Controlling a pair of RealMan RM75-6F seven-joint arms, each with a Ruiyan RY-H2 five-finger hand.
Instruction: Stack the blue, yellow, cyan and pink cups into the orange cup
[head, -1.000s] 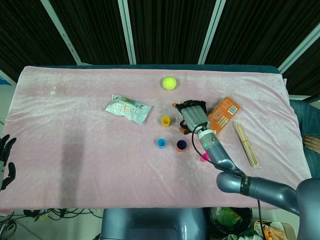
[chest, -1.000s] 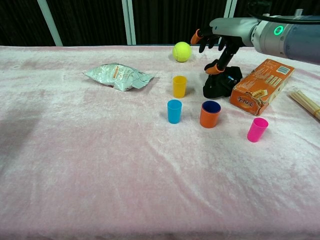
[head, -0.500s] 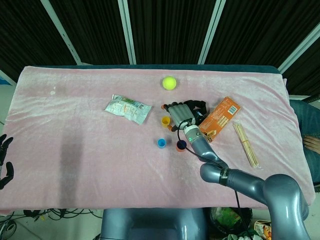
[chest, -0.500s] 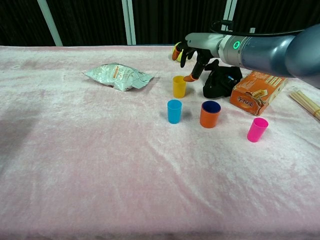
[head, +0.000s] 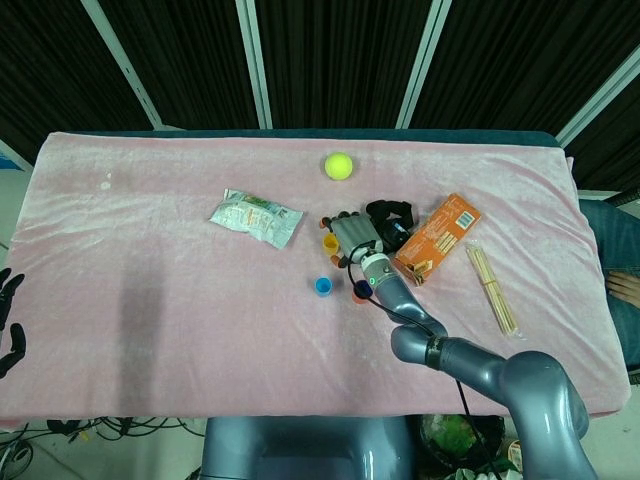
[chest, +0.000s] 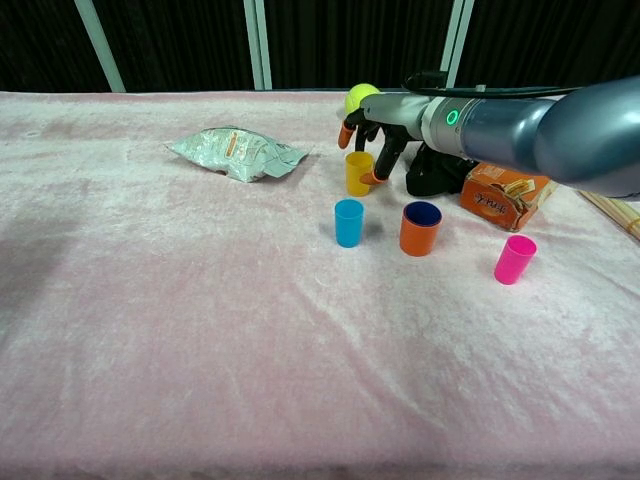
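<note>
The right hand (chest: 365, 140) hangs with fingers spread around the top of the yellow cup (chest: 358, 173), one fingertip beside its rim, not yet pinching it. The blue cup (chest: 348, 222) and orange cup (chest: 420, 228) stand upright side by side nearer the robot, the pink cup (chest: 514, 259) apart to the right on the pink-covered desk (chest: 200, 330). The left hand (head: 8, 318) shows only at the frame edge, fingers apart, holding nothing

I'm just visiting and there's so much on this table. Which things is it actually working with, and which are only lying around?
For the job: orange cup with a dark blue lining, cyan cup, yellow cup, pink cup, right hand reaching around the yellow cup.

Lying about: tennis ball, snack packet, orange box, wooden sticks, black object.
</note>
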